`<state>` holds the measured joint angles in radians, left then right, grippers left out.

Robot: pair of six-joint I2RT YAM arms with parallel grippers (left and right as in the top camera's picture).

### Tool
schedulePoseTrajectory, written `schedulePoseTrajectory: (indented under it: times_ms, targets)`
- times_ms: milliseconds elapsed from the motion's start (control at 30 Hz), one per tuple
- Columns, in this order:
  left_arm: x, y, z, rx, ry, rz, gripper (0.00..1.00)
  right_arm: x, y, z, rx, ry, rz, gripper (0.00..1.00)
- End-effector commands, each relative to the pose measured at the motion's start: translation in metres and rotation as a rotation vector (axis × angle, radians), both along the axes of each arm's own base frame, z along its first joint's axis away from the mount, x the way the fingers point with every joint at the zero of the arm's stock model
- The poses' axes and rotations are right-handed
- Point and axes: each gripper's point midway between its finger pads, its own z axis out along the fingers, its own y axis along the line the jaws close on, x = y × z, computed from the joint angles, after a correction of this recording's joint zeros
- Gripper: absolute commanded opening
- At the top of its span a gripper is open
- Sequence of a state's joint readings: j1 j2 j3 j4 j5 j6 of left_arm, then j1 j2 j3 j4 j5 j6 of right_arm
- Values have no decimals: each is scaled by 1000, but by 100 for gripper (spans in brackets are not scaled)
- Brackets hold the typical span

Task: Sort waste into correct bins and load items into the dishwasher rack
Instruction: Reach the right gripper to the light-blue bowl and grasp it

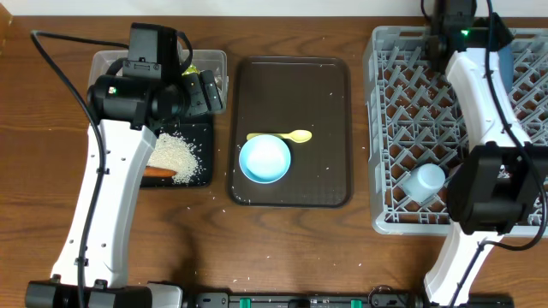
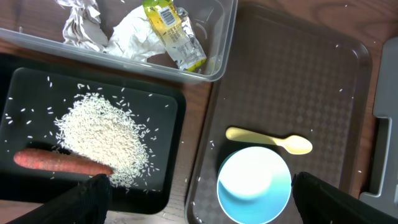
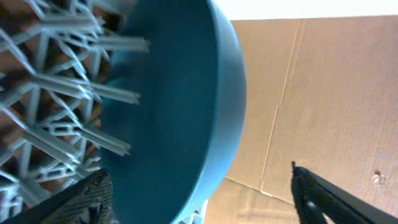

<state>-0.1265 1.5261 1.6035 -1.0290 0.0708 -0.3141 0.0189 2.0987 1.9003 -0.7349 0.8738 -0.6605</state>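
Leftmost, the clear tub holds paper and wrapper, the black tray rice and carrot; the left gripper hangs by their right edge, fingers spread wide, empty. On the brown serving tray sit the light blue bowl and, just beside it, the yellow spoon, long axis left to right; both lie to this gripper's right, and it looks the nearer arm. Over the rack the right gripper is open; the dark blue plate stands on edge among pegs, shown clearly only by the right wrist view.
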Motion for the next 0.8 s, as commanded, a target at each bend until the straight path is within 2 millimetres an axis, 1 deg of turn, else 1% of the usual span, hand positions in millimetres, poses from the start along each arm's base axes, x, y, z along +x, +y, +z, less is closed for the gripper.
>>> schedulePoseTrajectory:
  times_ms: [0, 33, 133, 167, 200, 267, 300, 333, 433, 467, 500, 533, 600, 633, 700, 767]
  targets:
    - [1, 2, 0, 15, -1, 4, 95, 0, 35, 39, 56, -119, 66, 95]
    - [1, 2, 0, 15, -1, 5, 95, 0, 48, 47, 87, -155, 88, 99]
    - [1, 2, 0, 15, -1, 5, 95, -3, 90, 67, 224, -278, 125, 99]
    - [1, 2, 0, 15, -1, 5, 95, -6, 104, 71, 279, -310, 133, 99]
    - [1, 2, 0, 15, -1, 5, 95, -10, 124, 71, 364, -334, 145, 99]
    - [1, 2, 0, 15, -1, 5, 95, -22, 172, 61, 565, -295, 209, 99]
    - [1, 2, 0, 15, -1, 5, 95, -28, 196, 52, 671, -250, 248, 98]
    - [1, 2, 0, 15, -1, 5, 95, -37, 224, 43, 790, -181, 299, 96]
    - [1, 2, 0, 15, -1, 5, 95, -65, 296, 17, 1129, 21, 405, 85]
    - [1, 2, 0, 15, -1, 5, 95, -74, 314, 9, 1219, 79, 417, 80]
    - [1, 2, 0, 15, -1, 4, 95, -83, 330, -1, 1309, 133, 406, 79]
    - [1, 2, 0, 15, -1, 4, 95, -87, 338, -8, 1355, 165, 387, 78]
    - [1, 2, 0, 15, -1, 5, 95, -100, 355, -32, 1432, 237, 302, 76]
    - [1, 2, 0, 15, -1, 5, 95, -106, 359, -46, 1445, 264, 246, 75]
    - [1, 2, 0, 15, -1, 5, 95, -119, 368, -66, 1462, 313, 173, 73]
    - [1, 2, 0, 15, -1, 4, 95, -136, 383, -84, 1473, 383, 159, 71]
